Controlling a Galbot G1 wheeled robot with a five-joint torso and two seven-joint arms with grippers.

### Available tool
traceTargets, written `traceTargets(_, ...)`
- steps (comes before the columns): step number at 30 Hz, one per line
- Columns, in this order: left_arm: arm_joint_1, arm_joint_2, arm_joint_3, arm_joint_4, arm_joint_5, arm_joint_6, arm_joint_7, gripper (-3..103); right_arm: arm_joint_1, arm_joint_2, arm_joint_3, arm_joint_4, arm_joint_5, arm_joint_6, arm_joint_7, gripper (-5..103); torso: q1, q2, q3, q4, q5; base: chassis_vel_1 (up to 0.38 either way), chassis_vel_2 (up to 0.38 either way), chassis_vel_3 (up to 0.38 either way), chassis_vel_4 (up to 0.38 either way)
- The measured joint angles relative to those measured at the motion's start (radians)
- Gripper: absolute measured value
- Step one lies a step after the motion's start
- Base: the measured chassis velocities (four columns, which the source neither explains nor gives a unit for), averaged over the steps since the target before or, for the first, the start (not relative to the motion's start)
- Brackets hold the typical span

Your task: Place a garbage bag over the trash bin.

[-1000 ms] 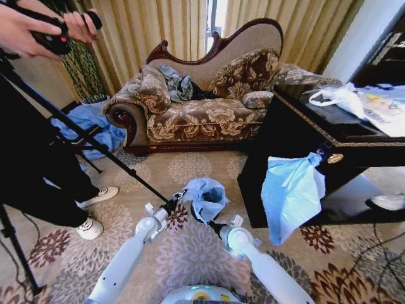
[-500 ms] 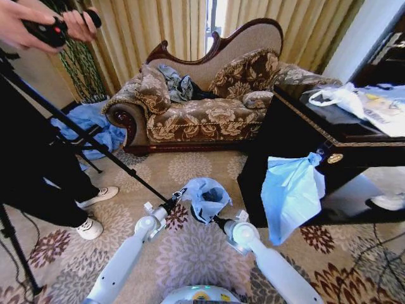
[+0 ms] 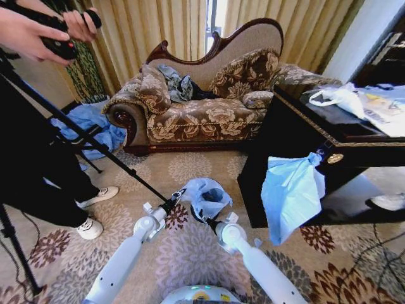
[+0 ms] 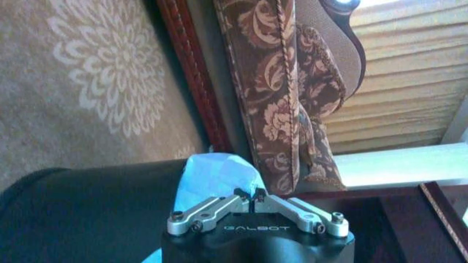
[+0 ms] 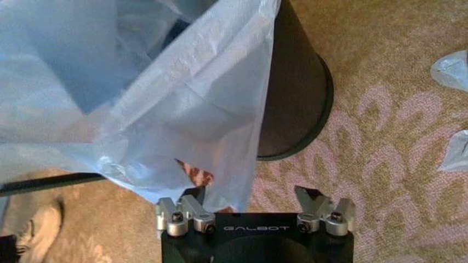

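Note:
The black trash bin (image 5: 292,98) stands on the patterned carpet in front of me, its side also dark in the left wrist view (image 4: 87,213). The light-blue garbage bag (image 3: 204,193) lies loosely over its top, with one flap (image 5: 183,109) hanging down the side. My left gripper (image 3: 180,194) is at the bag's left edge, its fingers closed together (image 4: 251,196) where the plastic (image 4: 216,172) meets them. Close to the bin's near side, my right gripper (image 3: 204,219) stands open (image 5: 252,197), and the hanging flap reaches down to one of its fingers (image 5: 192,204).
A black table (image 3: 297,126) stands at right with a larger bunch of light-blue plastic (image 3: 291,193) hanging from it and a white bag (image 3: 342,95) on top. A sofa (image 3: 202,114) is behind; a tripod leg (image 3: 95,142) and a person's shoes (image 3: 92,227) are at left.
My right arm swung out to the right and has come back left, closer to the bin's near side. The left gripper and the bag have stayed in place.

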Motion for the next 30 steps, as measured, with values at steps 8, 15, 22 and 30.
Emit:
traceTargets(8,-0.023,0.041,-0.006,0.034,-0.015,0.001,0.003,0,0.012,0.018,-0.005,-0.070,-0.067,0.008,-0.029,95,0.000,0.000,0.000,0.0001,0.0002,0.000,0.000,0.000,0.000)
traceTargets(15,-0.101,0.041,0.011,0.115,-0.017,0.005,0.011,0,0.014,0.010,-0.005,-0.107,-0.134,0.017,-0.061,93,0.000,0.000,0.000,-0.0001,0.0002,0.000,0.000,0.000,0.000)
traceTargets(22,-0.184,0.005,0.048,0.217,0.001,0.012,0.021,0,0.021,-0.002,0.007,-0.128,-0.171,0.023,-0.076,91,0.000,0.000,0.000,-0.0001,0.0002,0.000,0.000,0.000,0.000)
traceTargets(30,-0.222,-0.071,0.070,0.341,0.065,0.007,0.037,0,0.030,-0.003,0.021,-0.160,-0.190,0.025,-0.087,90,0.000,0.000,0.000,-0.0001,0.0003,0.000,0.000,0.000,0.000)
